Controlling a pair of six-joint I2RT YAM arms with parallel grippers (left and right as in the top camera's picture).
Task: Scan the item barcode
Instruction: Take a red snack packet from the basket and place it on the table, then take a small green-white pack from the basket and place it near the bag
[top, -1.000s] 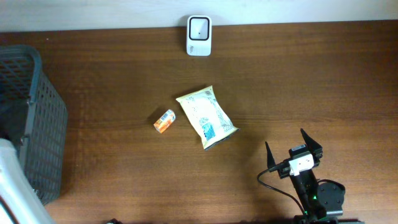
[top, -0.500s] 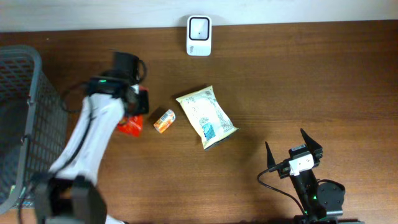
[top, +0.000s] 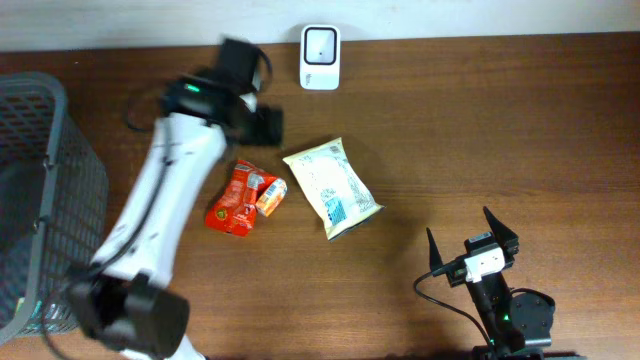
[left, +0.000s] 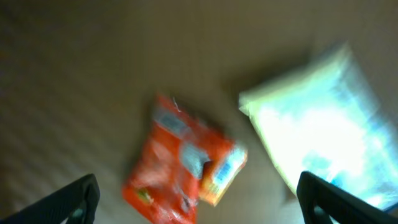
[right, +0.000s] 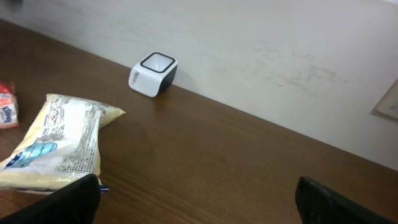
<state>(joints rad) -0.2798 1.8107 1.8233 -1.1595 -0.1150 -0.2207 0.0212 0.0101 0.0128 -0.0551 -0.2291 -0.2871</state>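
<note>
Red foil snack pouch (top: 232, 200) lies flat on the brown wooden table (top: 480, 120), touching a small orange packet (top: 268, 195), near the left gripper (top: 268, 125), fingers spread wide and empty like the right gripper (top: 468, 238).

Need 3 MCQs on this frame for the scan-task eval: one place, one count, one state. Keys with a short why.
1. Where does the red packet lie?
A) left of the pale yellow bag, against the small orange pack
B) on top of that bag
C) at the far right

2. How many packaged items lie on the table?
A) one
B) three
C) five

3. The left gripper is:
A) open, holding nothing
B) shut on the red packet
C) shut on the bag

Key: 1 A, overhead shows it touching the orange pack; 2 B, packet, pack and bag; 3 A, wrist view shows its fingers wide apart above the packet.
</note>
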